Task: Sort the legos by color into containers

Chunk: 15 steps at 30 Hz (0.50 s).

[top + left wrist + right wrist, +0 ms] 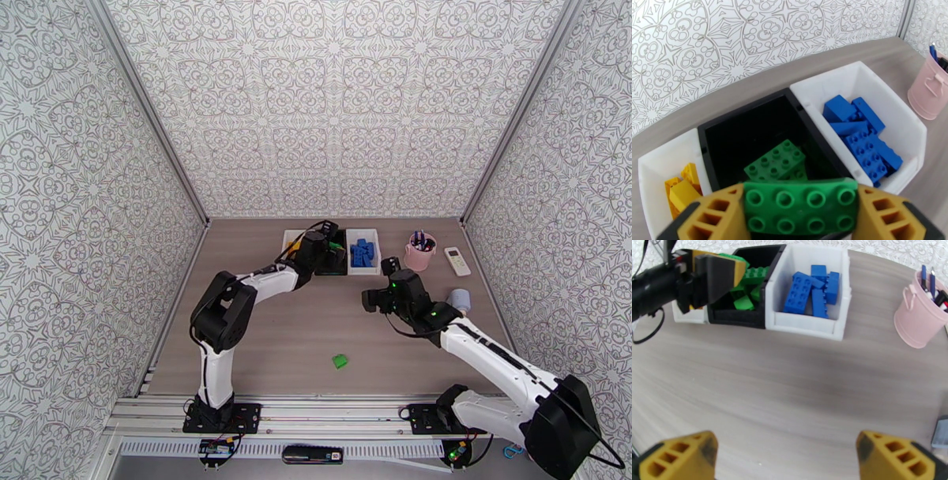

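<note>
The left gripper (pixel 800 215) clamps a green lego brick (pixel 802 197) at the wrist view's bottom edge, above the black bin (pixel 746 108); the drop is in hand, needing only release; the right gripper (pixel 788 457) gapes wide, empty; a loose green brick (pixel 340 361), lower centre overhead, looks like its next pickup.

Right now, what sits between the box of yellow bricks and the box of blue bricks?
A black box holding green bricks, side by side with both; the left wrist view shows it.
</note>
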Motion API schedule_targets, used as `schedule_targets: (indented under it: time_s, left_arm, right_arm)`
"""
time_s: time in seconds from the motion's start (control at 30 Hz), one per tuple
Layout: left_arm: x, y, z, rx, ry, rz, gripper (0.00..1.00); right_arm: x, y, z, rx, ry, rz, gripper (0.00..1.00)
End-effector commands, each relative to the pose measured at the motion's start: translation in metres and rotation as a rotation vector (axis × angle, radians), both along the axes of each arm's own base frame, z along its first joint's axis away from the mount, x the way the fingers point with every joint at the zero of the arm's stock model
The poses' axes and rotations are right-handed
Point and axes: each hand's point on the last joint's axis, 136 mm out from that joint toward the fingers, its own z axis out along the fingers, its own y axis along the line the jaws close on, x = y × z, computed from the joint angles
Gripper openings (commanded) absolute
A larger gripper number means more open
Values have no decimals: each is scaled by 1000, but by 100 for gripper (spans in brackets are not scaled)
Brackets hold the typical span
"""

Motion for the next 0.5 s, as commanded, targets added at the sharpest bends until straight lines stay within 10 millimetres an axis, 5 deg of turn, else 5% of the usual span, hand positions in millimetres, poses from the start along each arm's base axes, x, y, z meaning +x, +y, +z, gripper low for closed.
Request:
schedule_targets:
  time_s: [0.0, 0.33, 0.47]
  left_arm:
    - [12, -8, 15, -53, -33, -15, 50]
    - [1, 7, 41, -75, -70, 2, 98]
    - [-13, 19, 55, -87, -91, 25, 100]
  right_arm:
    - [-5, -13, -4, -33, 15, -31, 96]
    - [-12, -5, -15, -59, 91, 29, 96]
    - [-16, 8, -18, -64, 128, 111, 96]
